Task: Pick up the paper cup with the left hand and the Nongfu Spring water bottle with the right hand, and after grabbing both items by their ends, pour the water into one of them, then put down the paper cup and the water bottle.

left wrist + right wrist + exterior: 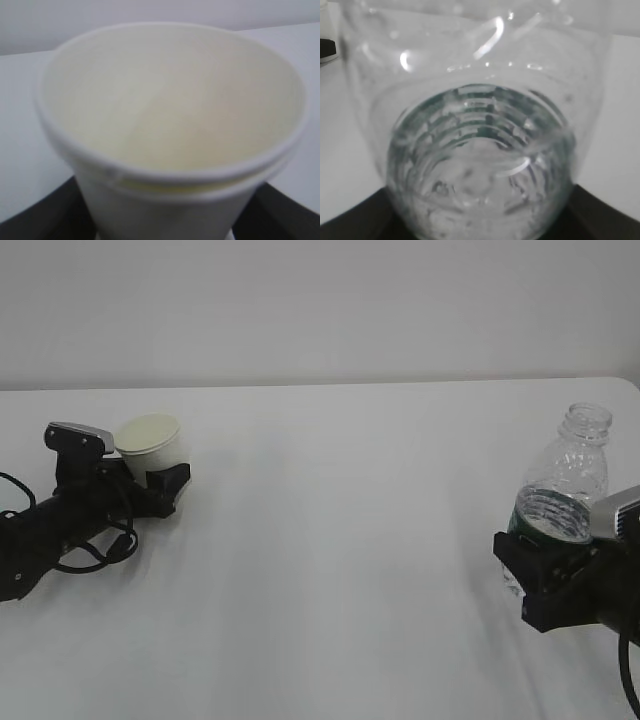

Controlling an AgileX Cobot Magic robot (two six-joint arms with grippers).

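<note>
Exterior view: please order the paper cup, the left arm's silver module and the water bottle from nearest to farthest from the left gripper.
1. paper cup, between the fingers of the left gripper, far left.
2. silver module, just behind the cup, at the wrist.
3. water bottle, far right, in the right gripper.

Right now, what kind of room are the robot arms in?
Probably a robot test lab, not a kitchen: a plain white table, a bare pale wall, and just a paper cup and water bottle held by black grippers.
</note>
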